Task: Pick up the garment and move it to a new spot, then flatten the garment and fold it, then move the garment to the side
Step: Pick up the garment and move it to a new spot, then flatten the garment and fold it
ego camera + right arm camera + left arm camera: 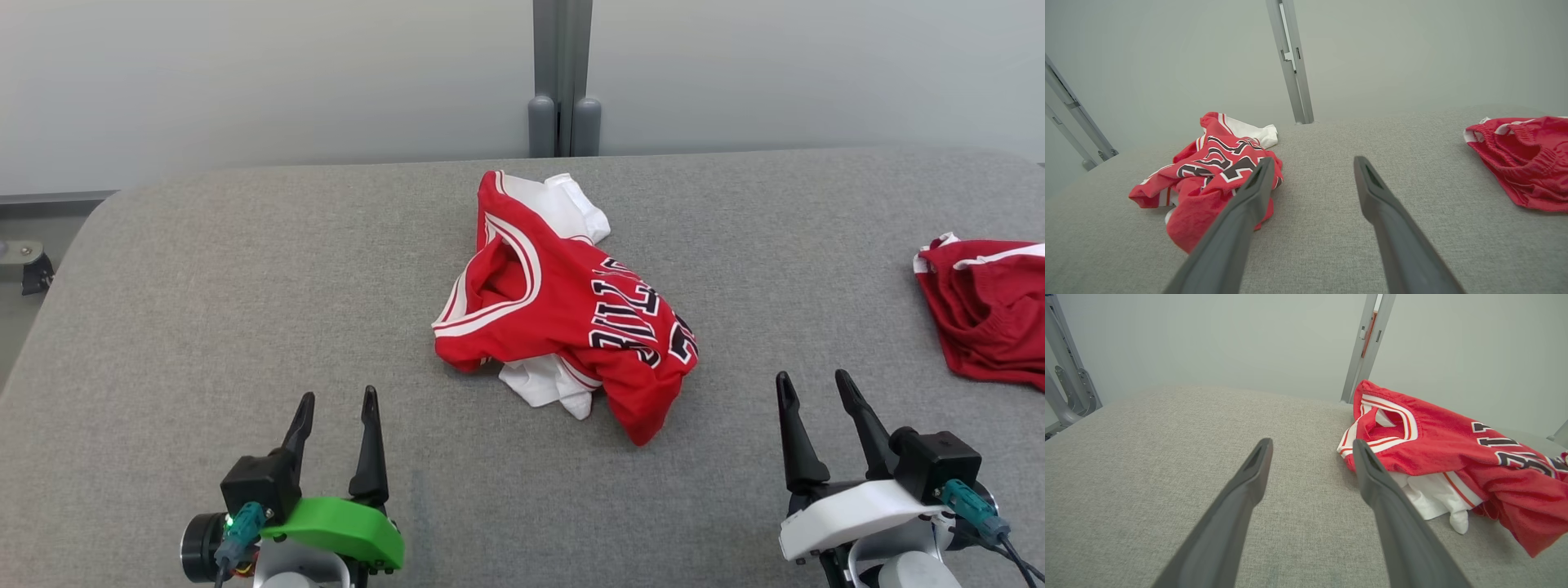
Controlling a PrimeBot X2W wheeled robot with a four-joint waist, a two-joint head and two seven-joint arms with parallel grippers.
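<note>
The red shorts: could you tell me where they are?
Head view: the red shorts lie on the table's right side, beyond the right gripper, apart from the red jersey.

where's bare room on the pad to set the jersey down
Widest: grey surface left of the jersey, beyond the left gripper. Narrower strip between jersey and red shorts, beyond the right gripper. Far right is crowded.

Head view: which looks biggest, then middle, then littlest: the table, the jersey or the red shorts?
1. the table
2. the jersey
3. the shorts, though the picture's right edge cuts them off, so their whole size is unsure.
</note>
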